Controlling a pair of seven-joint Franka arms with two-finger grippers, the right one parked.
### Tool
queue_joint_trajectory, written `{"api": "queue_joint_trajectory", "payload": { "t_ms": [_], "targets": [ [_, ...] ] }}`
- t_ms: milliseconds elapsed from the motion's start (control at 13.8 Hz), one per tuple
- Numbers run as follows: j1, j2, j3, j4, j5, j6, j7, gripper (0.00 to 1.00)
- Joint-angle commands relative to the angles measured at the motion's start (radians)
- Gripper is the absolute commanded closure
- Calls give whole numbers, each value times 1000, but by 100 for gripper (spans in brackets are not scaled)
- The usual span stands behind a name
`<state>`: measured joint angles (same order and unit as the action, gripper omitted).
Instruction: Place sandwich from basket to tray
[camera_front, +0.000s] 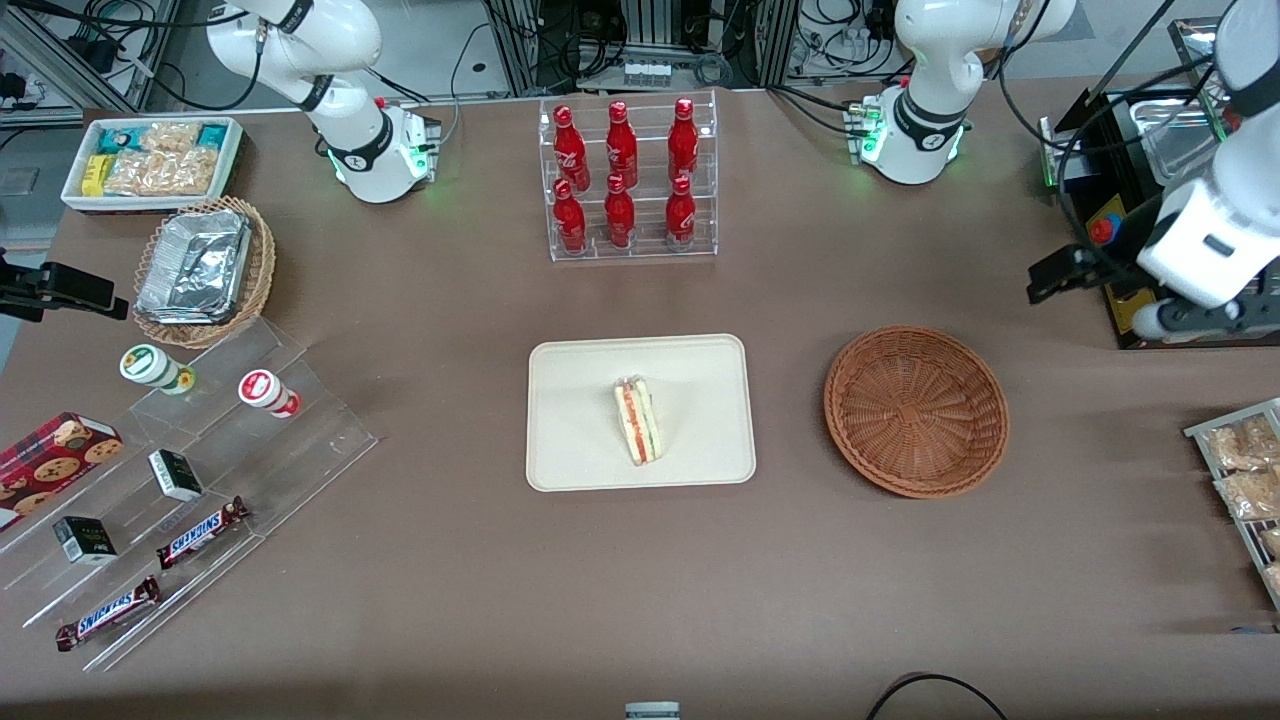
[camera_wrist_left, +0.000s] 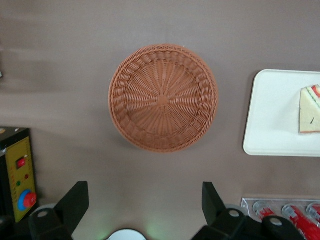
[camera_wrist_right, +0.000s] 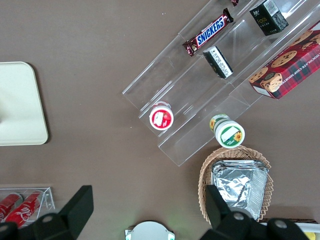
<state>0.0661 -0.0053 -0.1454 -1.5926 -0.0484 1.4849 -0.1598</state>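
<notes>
The sandwich (camera_front: 638, 420) is seen lying on the tray (camera_front: 580, 380), about at its middle, with bare tray all around it. Its long axis runs from the bottle rack's side toward the front camera, and the red and green filling edge is turned upward. The basket (camera_front: 915, 410) is found empty; it stands beside the tray, well apart from it, toward the working arm's end of the table. By this the task is judged as done, since nothing is left in the basket to be carried.

The gripper (camera_wrist_left: 145, 200) is held high above the table, near the working arm's end. In the wrist view its two fingers are spread wide and nothing is pinched between them. From the gripper the basket lies almost straight below, and the sandwich lies farther off sideways, past the basket, toward the parked arm.

The table (camera_front: 640, 600) has a flat brown top. Much free room is left around tray and basket; the rack of red bottles (camera_front: 625, 175) stands farther from the front camera than the tray, well apart.
</notes>
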Motion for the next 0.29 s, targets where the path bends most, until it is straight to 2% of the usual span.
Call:
{"api": "queue_joint_trajectory", "payload": {
  "t_ms": [0, 217],
  "targets": [
    [43, -87, -43, -64, 24, -18, 8, 0],
    [44, -101, -42, -69, 18, -20, 5, 0]
  ]
}}
